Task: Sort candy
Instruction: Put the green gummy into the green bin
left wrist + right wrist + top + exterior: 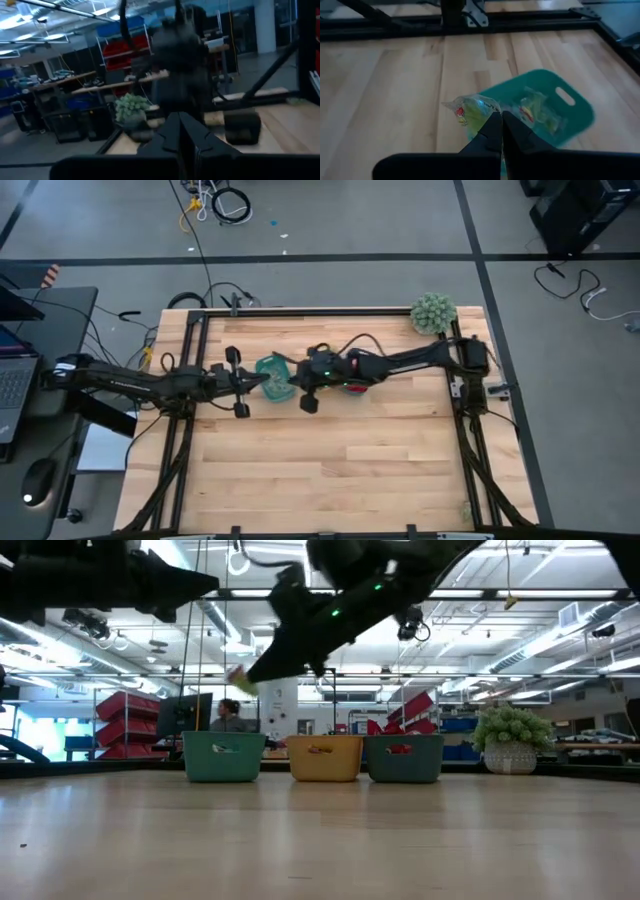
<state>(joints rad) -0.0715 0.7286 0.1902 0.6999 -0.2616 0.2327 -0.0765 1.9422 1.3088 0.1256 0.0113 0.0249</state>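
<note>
My right gripper [501, 122] is shut on one candy [472, 111], a pale green piece in a clear wrapper. It hangs in the air [240, 680] over a teal tray [555, 107]. That tray [275, 377] holds more wrapped candy [532, 112]. In the low view a teal tray [224, 757], a yellow tray [325, 758] and a darker teal tray [404, 758] stand in a row at the far side. My left gripper [182, 127] is shut with nothing in it, raised just left of the teal tray [258, 383]. My right gripper pinches the candy by its wrapper's near edge [482, 116] between the two fingertips. The fingers come slanting down from the table's right side. The candy sticks out past the fingertips, lifted clear above the teal tray.
A fuzzy green ball-shaped plant [433, 312] stands at the table's far right corner. A black frame [300, 311] runs along the far edge and both sides. The near half of the wooden table [330, 470] is bare. A person [232, 712] is in the room behind.
</note>
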